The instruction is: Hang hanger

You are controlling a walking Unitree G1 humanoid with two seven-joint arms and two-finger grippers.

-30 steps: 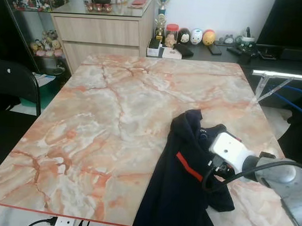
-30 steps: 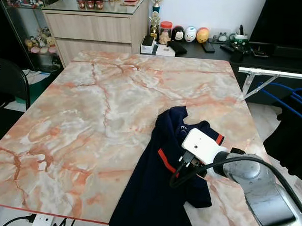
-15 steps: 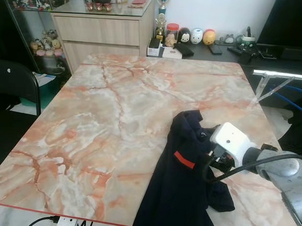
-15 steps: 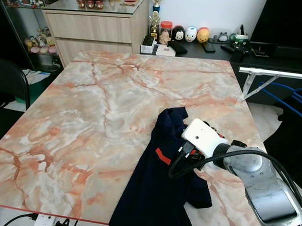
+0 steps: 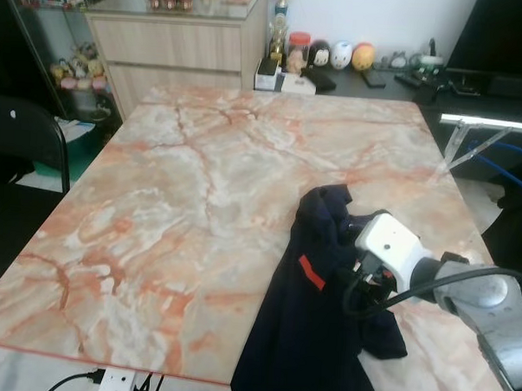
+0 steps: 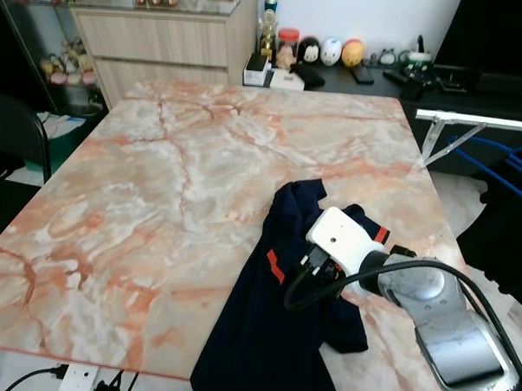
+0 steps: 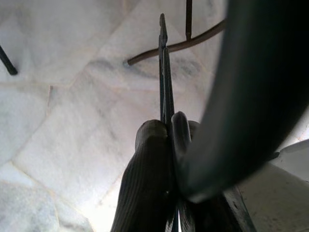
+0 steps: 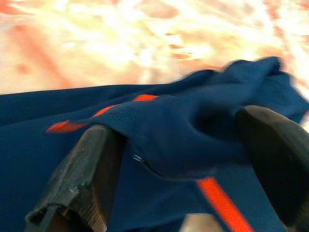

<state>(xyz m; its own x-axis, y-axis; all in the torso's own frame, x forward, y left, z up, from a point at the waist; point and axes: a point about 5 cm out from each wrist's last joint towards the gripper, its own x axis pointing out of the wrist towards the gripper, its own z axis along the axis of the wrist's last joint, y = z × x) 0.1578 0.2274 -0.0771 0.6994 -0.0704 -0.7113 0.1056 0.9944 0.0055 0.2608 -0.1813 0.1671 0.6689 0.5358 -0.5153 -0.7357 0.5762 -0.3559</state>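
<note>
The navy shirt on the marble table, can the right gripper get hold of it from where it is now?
Probably yes. The right gripper is already at the navy shirt, fingers open on either side of a raised fold, with nothing between them and the cloth.

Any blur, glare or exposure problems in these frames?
Eye views: evenly lit and mostly sharp, with soft sheen on the marble table. Right wrist view: motion-blurred, table overexposed behind the navy shirt, with the right gripper open around a fold. Left wrist view: left gripper near-silhouette and soft against bright floor.
</note>
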